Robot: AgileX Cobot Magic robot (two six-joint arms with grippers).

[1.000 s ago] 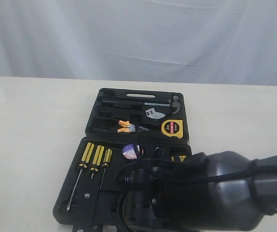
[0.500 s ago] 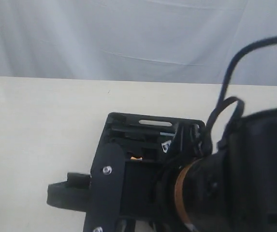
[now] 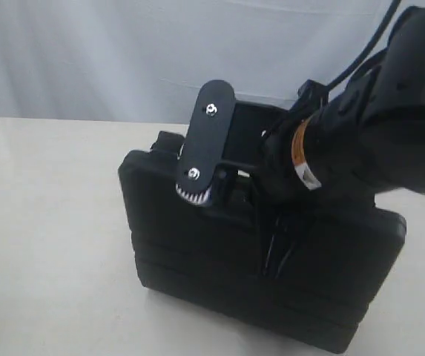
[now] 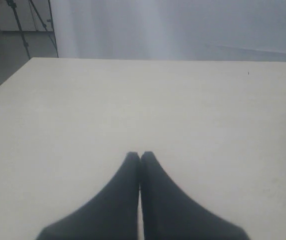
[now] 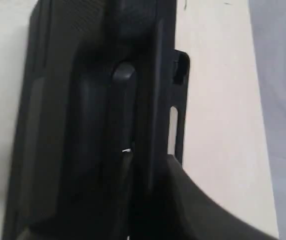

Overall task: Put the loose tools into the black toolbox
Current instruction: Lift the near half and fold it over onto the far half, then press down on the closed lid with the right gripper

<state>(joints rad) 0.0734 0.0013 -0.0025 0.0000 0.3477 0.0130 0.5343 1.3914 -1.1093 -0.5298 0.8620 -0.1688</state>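
With the left gripper [image 4: 140, 160] pinched closed over the table [image 4: 83, 110] and the right gripper [image 3: 205, 159] unreadable against it, the black toolbox [image 3: 197, 252] stood nearly folded mid-table, where an unseated tool might have jammed its halves.

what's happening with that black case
The right gripper is at the top edge of the black toolbox, whose near half stands swung up, outer shell toward the exterior camera, nearly shut. Whether it grips or pushes is unclear. The left gripper is shut, idle over the table.
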